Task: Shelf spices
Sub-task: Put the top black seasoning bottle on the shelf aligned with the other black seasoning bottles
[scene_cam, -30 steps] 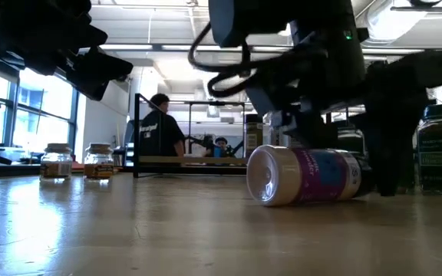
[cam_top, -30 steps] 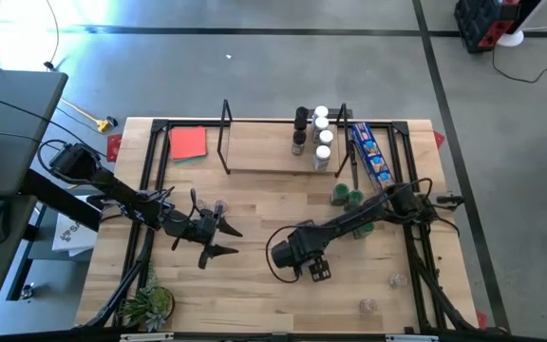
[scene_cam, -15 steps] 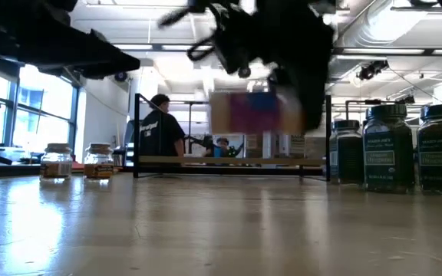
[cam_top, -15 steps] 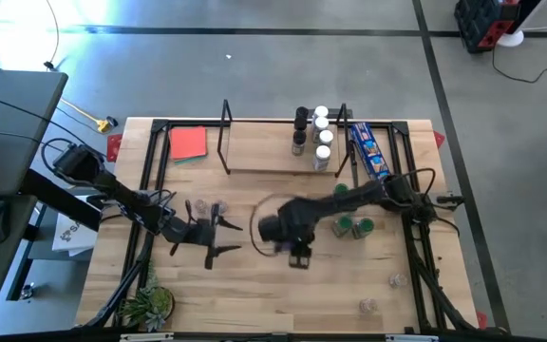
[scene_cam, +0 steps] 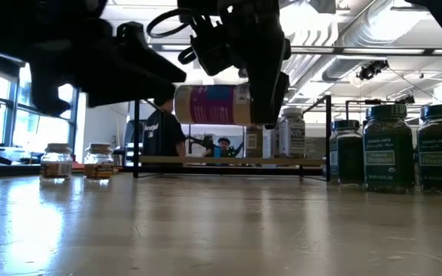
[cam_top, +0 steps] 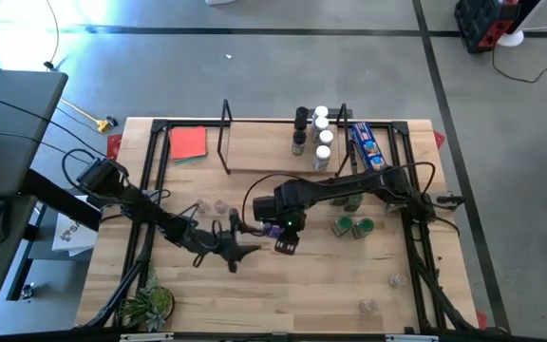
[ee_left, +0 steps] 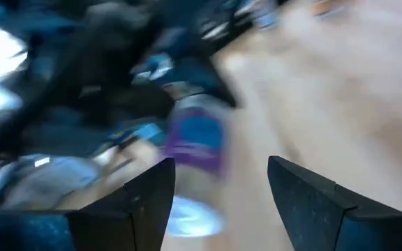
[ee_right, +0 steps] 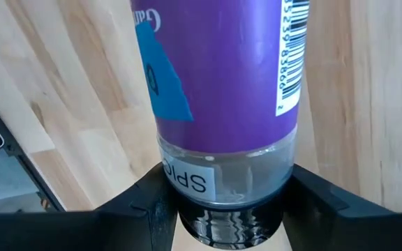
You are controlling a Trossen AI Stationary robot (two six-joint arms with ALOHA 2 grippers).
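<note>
Purple label with a blue patch and white barcode on the jar (ee_right: 222, 90); black lid. Behind it, green-lidded jars (cam_top: 351, 226), red card (cam_top: 187, 142), pale wood table (cam_top: 283, 294).

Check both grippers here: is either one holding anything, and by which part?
The right gripper holds a purple-labelled spice jar off the table, lying sideways, clamped at its clear end beside the black lid. The left gripper is open and empty, close beside it.

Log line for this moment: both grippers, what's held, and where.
right gripper: shut on purple-labelled jar, lifted on its side | left gripper: open, beside jar | shelf: several jars
</note>
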